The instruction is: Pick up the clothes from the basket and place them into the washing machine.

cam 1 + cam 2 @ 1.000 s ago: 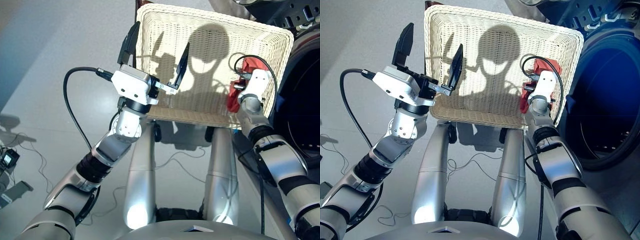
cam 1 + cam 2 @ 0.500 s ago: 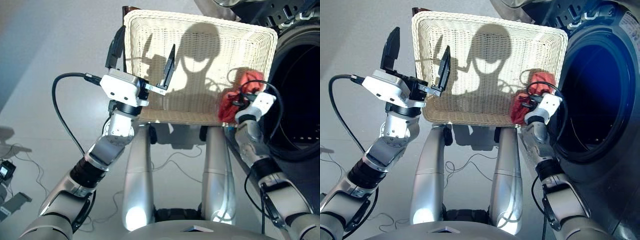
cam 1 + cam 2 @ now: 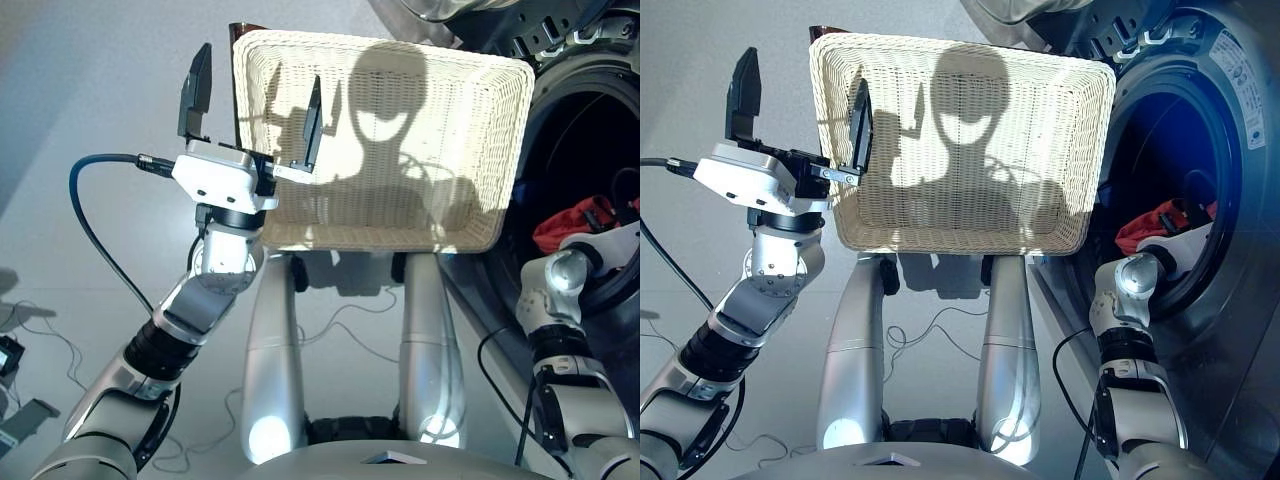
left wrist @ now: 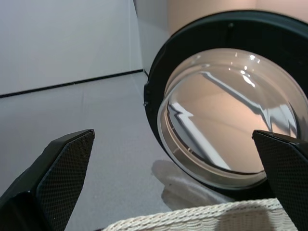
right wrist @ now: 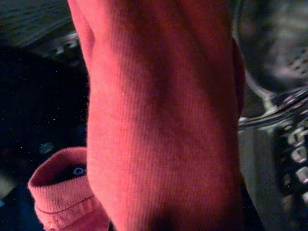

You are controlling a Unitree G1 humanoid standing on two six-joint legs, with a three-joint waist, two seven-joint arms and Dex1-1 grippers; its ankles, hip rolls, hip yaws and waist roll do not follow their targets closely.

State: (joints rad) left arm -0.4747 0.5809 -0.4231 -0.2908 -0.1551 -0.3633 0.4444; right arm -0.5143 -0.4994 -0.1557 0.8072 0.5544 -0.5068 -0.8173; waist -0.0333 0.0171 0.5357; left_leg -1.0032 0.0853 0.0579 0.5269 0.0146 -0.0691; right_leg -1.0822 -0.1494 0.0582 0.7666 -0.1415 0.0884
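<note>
Coral red garment [image 3: 1152, 224] at right edge of frame, inside washing machine [image 3: 1215, 120] porthole — right gripper [image 3: 1180, 245] fingers hidden by cloth, cannot tell. Basket [image 3: 505, 110] upper centre, bare. Left gripper [image 3: 252, 100] wide, empty. I'd push deeper over drum before release — avoid snagging rim.

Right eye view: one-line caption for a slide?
Right hand carries the coral garment into the washing machine; left hand hovers by the cream basket.
</note>
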